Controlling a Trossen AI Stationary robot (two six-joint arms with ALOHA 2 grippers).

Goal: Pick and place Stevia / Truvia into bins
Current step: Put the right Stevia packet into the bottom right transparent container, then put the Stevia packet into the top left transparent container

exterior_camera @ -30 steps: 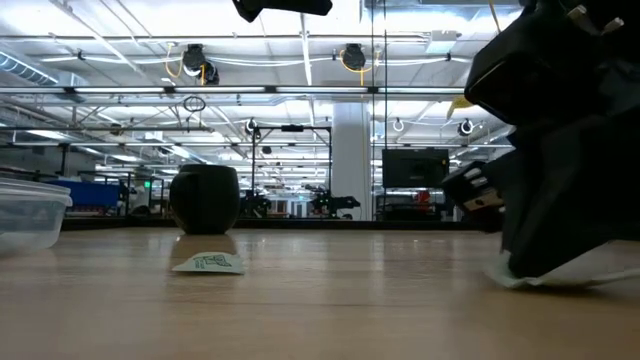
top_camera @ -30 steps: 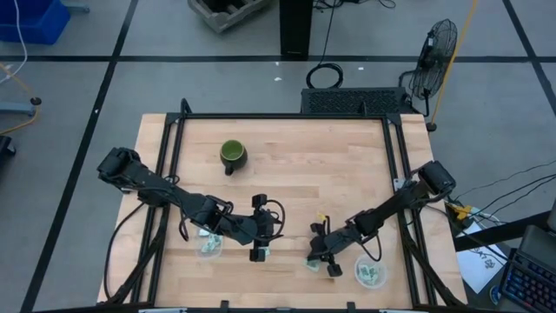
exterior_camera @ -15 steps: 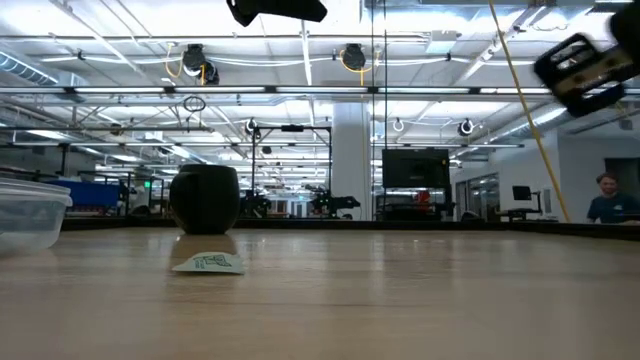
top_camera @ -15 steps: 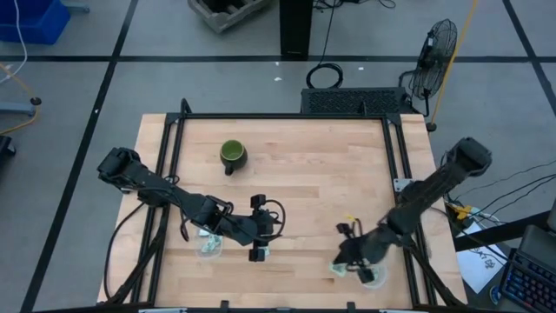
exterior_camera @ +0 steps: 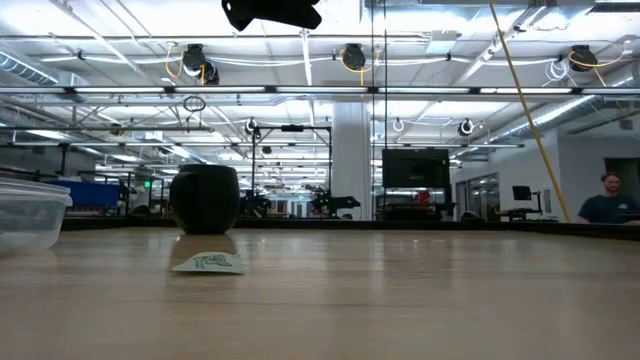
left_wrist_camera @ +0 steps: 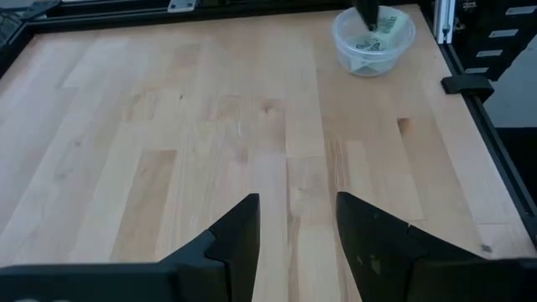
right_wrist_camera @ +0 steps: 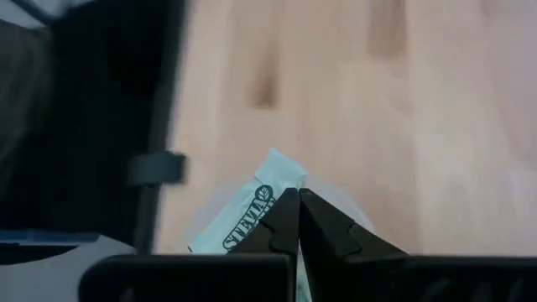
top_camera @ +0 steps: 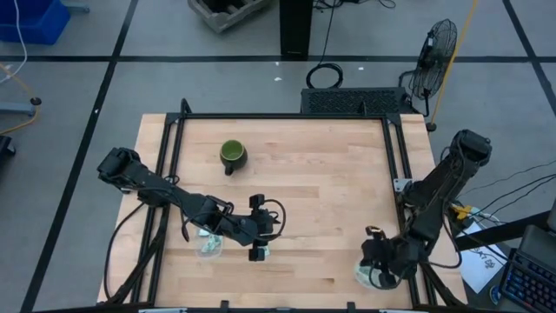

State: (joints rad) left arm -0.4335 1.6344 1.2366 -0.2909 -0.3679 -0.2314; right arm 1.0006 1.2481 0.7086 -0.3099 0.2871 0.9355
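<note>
1. While hovering over the right bin (top_camera: 372, 276) near the surface's (top_camera: 330, 183) front right corner, the right pincer (right_wrist_camera: 296, 220) is clamped on a Stevia packet (right_wrist_camera: 247, 220).
2. Over the middle of the surface, the left pincer (top_camera: 259, 253) has its fingers apart, holding nothing.
3. Another packet (exterior_camera: 208, 264) lies flat before the dark mug (exterior_camera: 205, 199).
4. The left bin (top_camera: 209, 246) sits beneath the left arm.
</note>
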